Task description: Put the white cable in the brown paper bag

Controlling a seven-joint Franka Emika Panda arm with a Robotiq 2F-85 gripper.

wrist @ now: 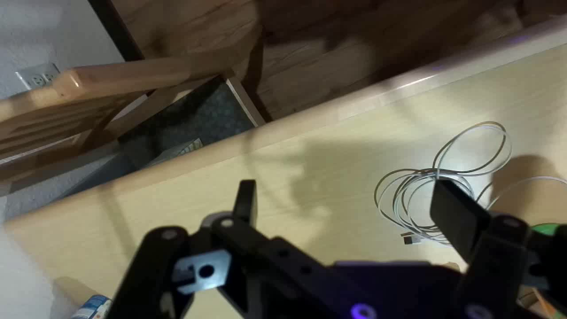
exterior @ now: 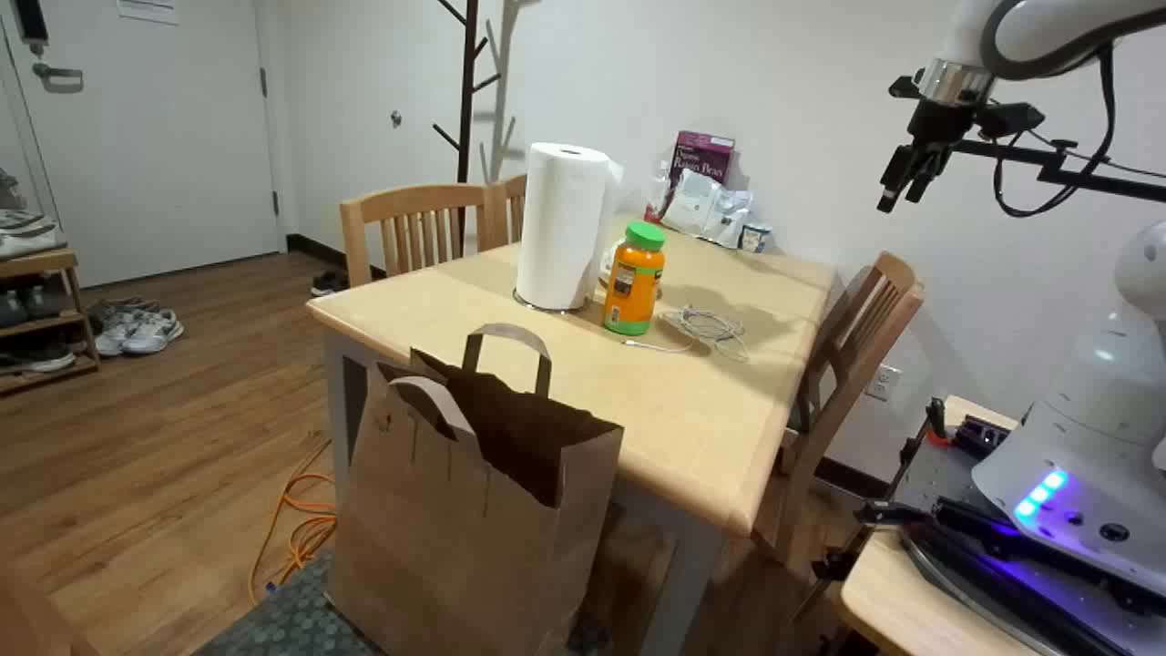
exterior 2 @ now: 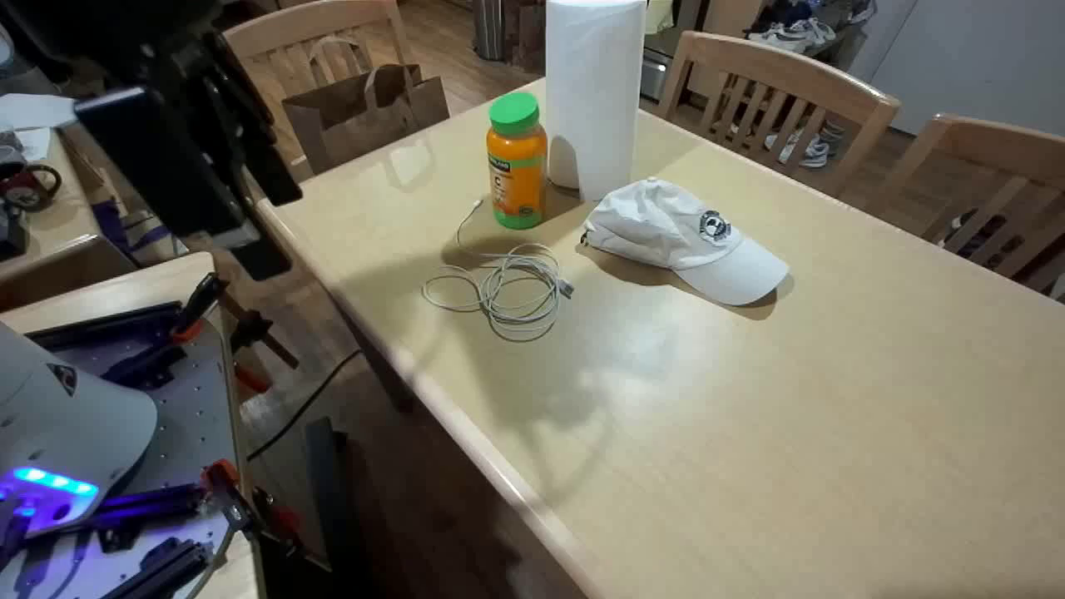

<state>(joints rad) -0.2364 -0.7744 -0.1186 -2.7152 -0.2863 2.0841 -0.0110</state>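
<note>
Hanging wide-jawed and empty, the gripper (wrist: 347,201) has the white cable (wrist: 426,173) below, toward three o'clock in the wrist view.

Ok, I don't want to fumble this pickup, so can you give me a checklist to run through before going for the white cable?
1. Are the fingers open and holding nothing? Ok.
2. Are they centred over the cable? Not ok; in the wrist view the coil lies to one side, partly behind one finger.
3. Is the coil free of anything on top? Ok.
4. Is it apart from the jar? Ok, though one end lies close.
5. Is the mouth of the bag open? Ok.
6. Is there room inside? Cannot tell; too dark.
</note>
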